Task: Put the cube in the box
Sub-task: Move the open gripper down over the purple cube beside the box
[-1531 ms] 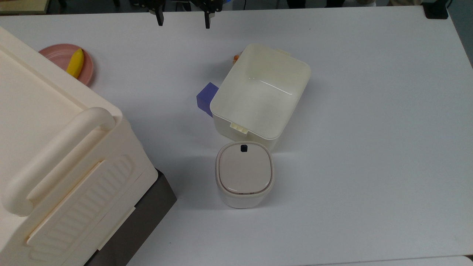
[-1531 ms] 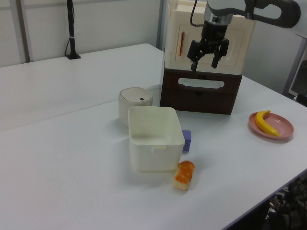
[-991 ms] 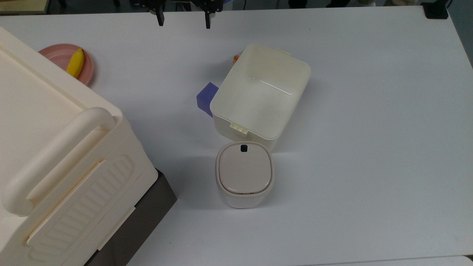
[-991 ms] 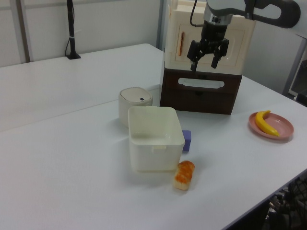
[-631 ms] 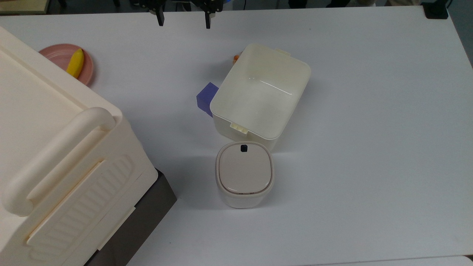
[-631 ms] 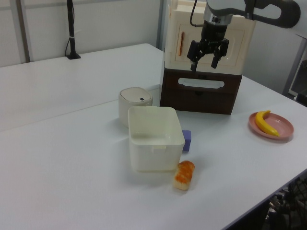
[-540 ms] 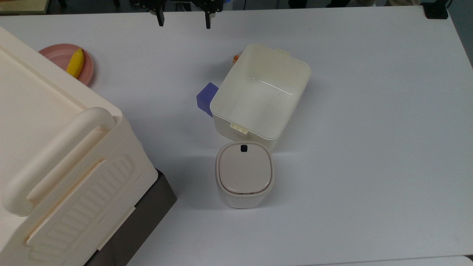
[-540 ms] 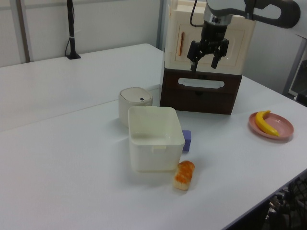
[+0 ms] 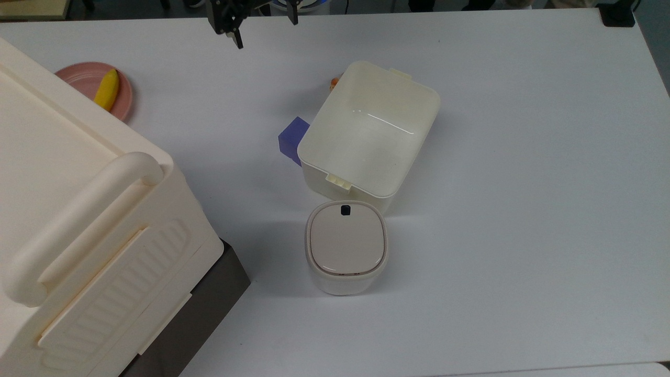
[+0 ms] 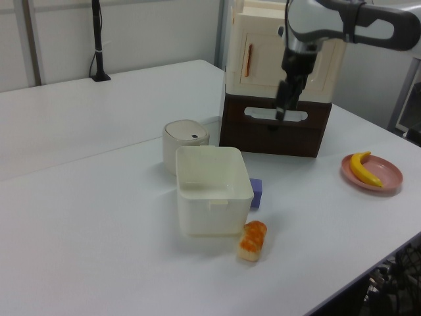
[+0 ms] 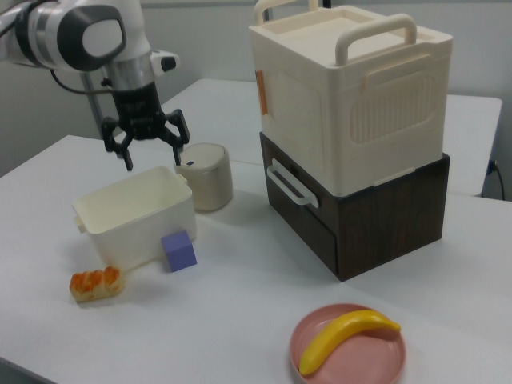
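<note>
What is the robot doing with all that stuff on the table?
The robot arm's end effector hangs open and empty above the table. The purple cube sits on the table right beside the open cream box, not inside it. Nothing has been picked up yet. A banana lies on a pink plate nearby.

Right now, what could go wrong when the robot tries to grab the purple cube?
The purple cube sits right against the wall of the box, so one finger of the open gripper may not fit between them and could shove the box instead. The sushi piece lies close by on the table and might get bumped. The lidded bin stands just beside the box too, so a wide swing could knock it.
</note>
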